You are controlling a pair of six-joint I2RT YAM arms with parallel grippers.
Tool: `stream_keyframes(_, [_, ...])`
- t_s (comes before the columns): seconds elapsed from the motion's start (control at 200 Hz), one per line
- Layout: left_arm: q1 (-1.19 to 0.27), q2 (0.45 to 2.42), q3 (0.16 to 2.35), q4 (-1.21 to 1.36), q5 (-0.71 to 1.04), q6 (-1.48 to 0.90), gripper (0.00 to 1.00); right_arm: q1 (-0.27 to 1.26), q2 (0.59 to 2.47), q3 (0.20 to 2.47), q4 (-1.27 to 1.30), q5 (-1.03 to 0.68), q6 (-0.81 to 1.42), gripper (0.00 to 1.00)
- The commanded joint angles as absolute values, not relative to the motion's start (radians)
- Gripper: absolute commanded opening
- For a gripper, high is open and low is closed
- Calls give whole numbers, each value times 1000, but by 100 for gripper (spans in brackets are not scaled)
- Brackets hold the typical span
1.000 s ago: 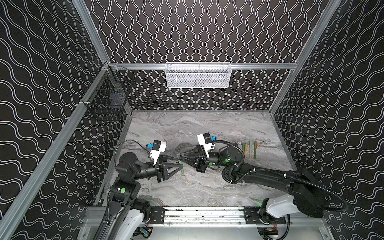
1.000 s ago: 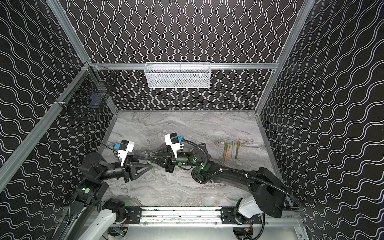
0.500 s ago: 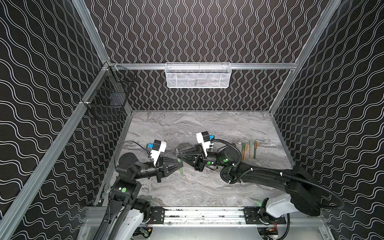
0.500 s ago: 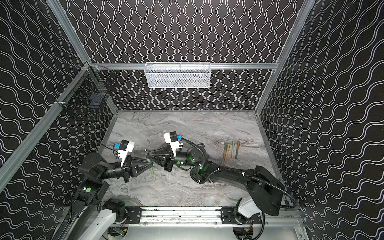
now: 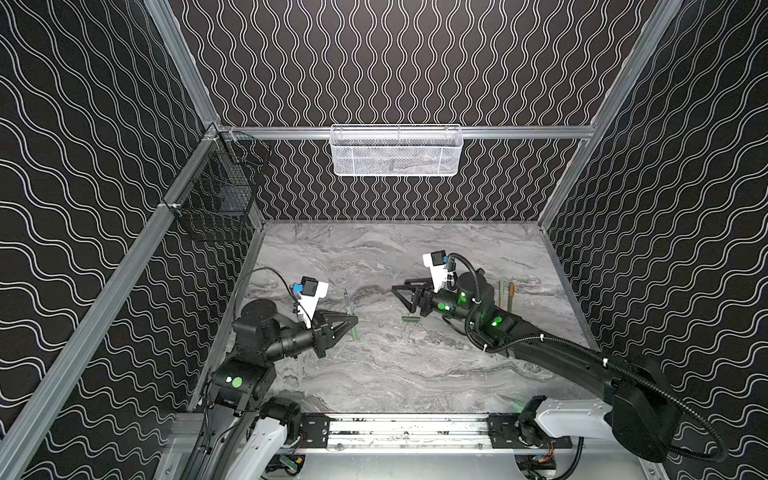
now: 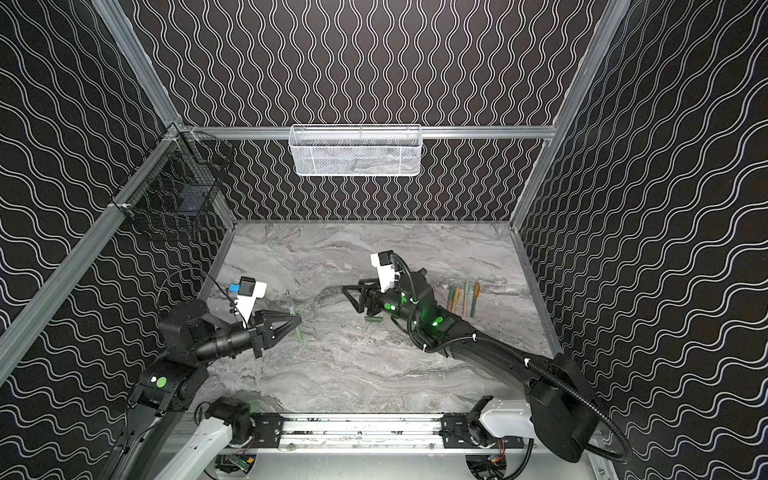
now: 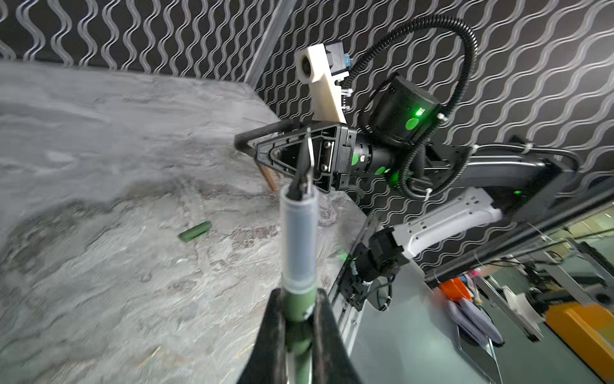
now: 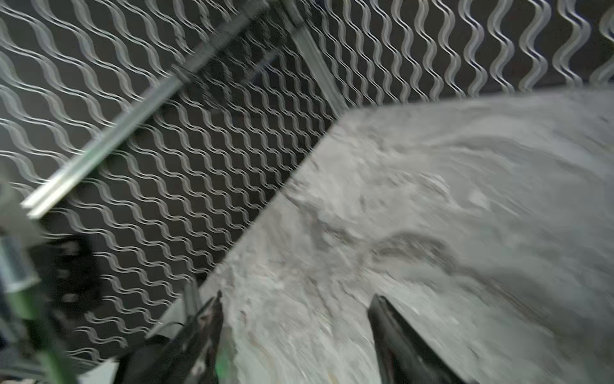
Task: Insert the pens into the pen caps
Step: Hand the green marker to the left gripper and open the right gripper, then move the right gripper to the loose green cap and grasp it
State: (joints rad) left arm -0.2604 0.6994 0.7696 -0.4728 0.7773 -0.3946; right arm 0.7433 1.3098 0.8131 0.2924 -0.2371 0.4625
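My left gripper point(image 5: 354, 321) is shut on a green pen point(image 5: 351, 315) that stands steeply, dark tip up, in both top views point(image 6: 294, 311). In the left wrist view the pen point(image 7: 297, 232) sticks out from between the shut fingers point(image 7: 275, 332), with a clear sleeve below its tip. My right gripper point(image 5: 401, 297) is open and holds nothing; in the right wrist view point(image 8: 297, 312) only table shows between its fingers. A green pen cap point(image 5: 410, 319) lies on the table just in front of it, also in the left wrist view point(image 7: 195, 231). More pens point(image 6: 466, 297), green and orange, lie in a row beyond the right arm.
A white mesh basket point(image 5: 397, 151) hangs on the back wall and a black wire basket point(image 5: 224, 199) on the left wall. Patterned walls close in the marble table point(image 5: 374, 374) on three sides. A metal rail point(image 5: 407, 430) runs along the front.
My left gripper has shut on the green pen. The right gripper has opened and drawn back to the right, away from the left gripper.
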Motion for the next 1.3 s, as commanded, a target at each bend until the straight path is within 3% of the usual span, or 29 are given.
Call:
stream_keyframes(0.0, [-262,698,797,-596,688,-324,0,685,1382,870,-38,-198,381,73])
stream_keyframes(0.37, [-264,631,760,-530,757,-338,0,626,1763,1086,-254,-284,239,76])
stream_keyframes(0.901, [-262,640,756,-509,780,-339,0,630,1841,1065,-267,-436,167,75])
stream_keyframes(1.096, [-258,647,755,-498,790,-340,0,688,1832,1068,-291,-373,176,69])
stream_keyframes(1.291, [-256,640,755,-500,789,-339,0,688,1888,1132,-365,-280,199,54])
